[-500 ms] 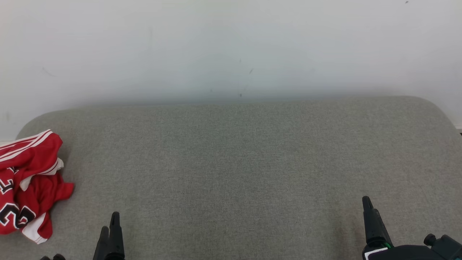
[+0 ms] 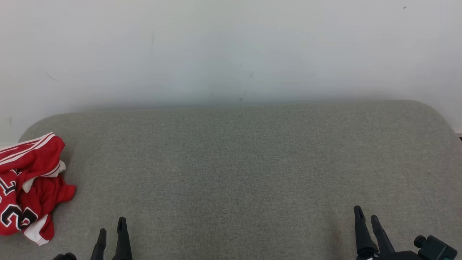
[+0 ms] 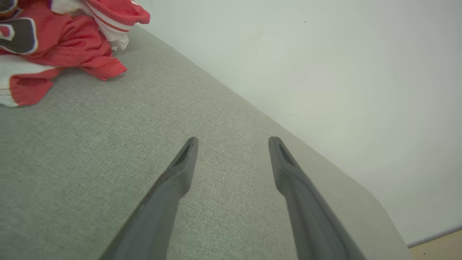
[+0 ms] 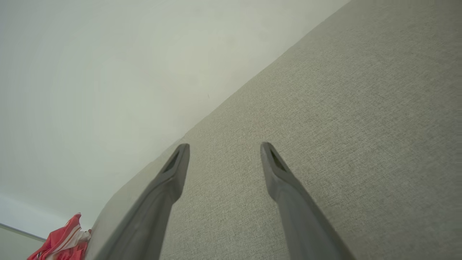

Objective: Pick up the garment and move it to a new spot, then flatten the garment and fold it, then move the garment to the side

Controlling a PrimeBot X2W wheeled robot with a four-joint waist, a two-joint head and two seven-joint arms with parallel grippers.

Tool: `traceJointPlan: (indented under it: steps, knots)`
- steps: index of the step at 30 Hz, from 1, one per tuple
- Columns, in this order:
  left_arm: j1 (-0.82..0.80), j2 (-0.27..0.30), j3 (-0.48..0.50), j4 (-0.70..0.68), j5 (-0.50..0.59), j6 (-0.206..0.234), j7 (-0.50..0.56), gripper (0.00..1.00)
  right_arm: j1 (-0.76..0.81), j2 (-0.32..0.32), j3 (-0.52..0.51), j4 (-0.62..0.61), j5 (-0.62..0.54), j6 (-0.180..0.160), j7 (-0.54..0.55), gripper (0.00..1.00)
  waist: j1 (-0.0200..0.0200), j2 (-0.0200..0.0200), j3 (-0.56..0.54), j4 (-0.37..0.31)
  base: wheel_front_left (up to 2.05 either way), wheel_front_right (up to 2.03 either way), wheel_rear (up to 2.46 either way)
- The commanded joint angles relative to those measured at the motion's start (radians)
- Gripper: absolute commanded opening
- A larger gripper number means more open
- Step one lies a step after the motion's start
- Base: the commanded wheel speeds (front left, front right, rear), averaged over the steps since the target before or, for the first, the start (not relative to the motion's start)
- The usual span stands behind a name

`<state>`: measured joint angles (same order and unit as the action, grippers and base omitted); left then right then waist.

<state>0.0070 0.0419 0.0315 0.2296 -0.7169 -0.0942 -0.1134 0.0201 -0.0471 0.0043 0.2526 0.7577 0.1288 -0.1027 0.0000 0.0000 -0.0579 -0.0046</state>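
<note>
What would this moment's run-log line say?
stage: before pickup | crumpled red-and-white jersey garment: far left on grey fabric surface, untouched | left gripper: open, empty | right gripper: open, empty

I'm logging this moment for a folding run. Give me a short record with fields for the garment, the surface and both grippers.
surface: grey cushion, against a white wall
garment: red jersey, crumpled, at the cushion's left end
left gripper: open, empty, apart from the jersey
right gripper: open, empty, over bare cushion
</note>
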Motion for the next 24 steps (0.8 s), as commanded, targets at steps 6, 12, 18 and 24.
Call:
traceJointPlan:
  steps: [6, 12, 18, 24]
  knots:
    - [0.011, 0.007, -0.009, -0.003, 0.109, 0.016, -0.023, 1.0, -0.008, -0.003, 0.0, -0.001, -0.118, 0.002, -0.005, 1.0, 0.0, 0.0, -0.004, 0.0, 0.0, 0.0, 0.0]
    - [0.01, 0.008, -0.013, 0.017, 0.187, 0.026, -0.039, 1.0, -0.007, -0.004, 0.007, -0.011, -0.213, 0.002, -0.008, 1.0, 0.0, 0.0, -0.006, -0.001, 0.0, 0.0, 0.0]
    - [0.004, 0.008, -0.014, 0.029, 0.26, 0.029, -0.055, 1.0, 0.002, -0.004, 0.02, -0.02, -0.282, 0.003, -0.026, 1.0, 0.0, 0.0, -0.009, -0.002, 0.0, 0.0, 0.0]
    - [0.002, 0.008, -0.008, 0.033, 0.321, 0.032, -0.069, 1.0, 0.006, -0.004, 0.025, -0.023, -0.354, 0.003, -0.033, 1.0, 0.0, 0.0, -0.012, -0.001, 0.0, 0.0, 0.0]
